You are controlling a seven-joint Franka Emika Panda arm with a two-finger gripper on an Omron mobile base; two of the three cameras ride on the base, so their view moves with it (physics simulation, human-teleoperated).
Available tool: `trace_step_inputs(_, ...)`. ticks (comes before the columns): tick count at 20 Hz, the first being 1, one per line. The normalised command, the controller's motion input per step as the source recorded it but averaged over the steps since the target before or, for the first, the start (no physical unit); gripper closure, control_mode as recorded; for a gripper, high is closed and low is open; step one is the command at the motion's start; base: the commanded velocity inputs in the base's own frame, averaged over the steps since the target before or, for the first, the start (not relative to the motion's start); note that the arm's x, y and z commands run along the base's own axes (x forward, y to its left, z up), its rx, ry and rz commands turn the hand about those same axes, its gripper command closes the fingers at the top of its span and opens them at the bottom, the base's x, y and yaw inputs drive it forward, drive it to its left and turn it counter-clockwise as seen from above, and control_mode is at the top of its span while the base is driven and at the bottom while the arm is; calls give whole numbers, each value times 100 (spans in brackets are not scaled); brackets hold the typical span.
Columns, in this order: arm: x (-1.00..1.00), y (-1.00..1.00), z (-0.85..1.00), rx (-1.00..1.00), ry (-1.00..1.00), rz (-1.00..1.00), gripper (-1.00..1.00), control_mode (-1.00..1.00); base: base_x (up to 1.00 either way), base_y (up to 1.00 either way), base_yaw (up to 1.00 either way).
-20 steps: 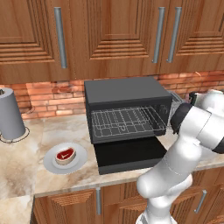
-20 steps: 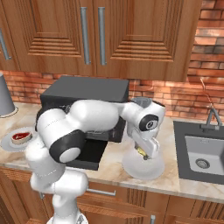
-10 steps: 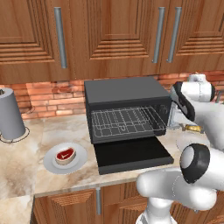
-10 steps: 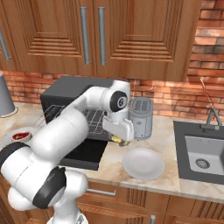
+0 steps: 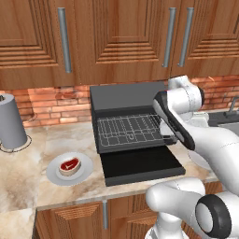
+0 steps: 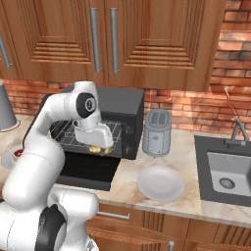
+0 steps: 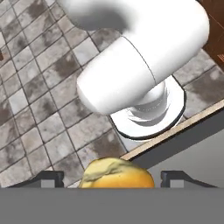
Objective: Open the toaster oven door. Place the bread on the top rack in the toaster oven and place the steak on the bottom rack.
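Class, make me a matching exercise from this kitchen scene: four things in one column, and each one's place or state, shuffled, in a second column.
Things:
1. black toaster oven door
2. raw red steak
3. golden bread roll
4. small silver toaster

Places or states:
A. between the gripper fingertips
B. folded down, open
C. beside the black toaster oven, on the counter
D. on a white plate

Pairs: 1-B, 2-D, 3-A, 4-C

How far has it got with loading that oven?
The toaster oven door is already folded down flat, so that step looks done. In hand: the bread sits between the fingers, carried in front of the open toaster oven. Left: setting it on the top rack, then moving the steak, which lies on its plate, to the bottom rack.
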Motion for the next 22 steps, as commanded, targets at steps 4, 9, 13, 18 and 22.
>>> trace_step_inputs(4, 28, 100, 0, 0, -1, 10, 100, -100, 0, 0, 0)
trace_step_inputs(9, 51, 81, -1, 0, -9, 5, 100, -100, 0, 0, 0)
trace_step_inputs(13, 51, 44, -14, 0, -9, 0, 100, -100, 0, 0, 0)
trace_step_inputs(18, 39, 2, -47, 0, -14, 1, 100, -100, 0, 0, 0)
trace_step_inputs(22, 38, 1, -26, 0, -16, 2, 100, -100, 0, 0, 0)
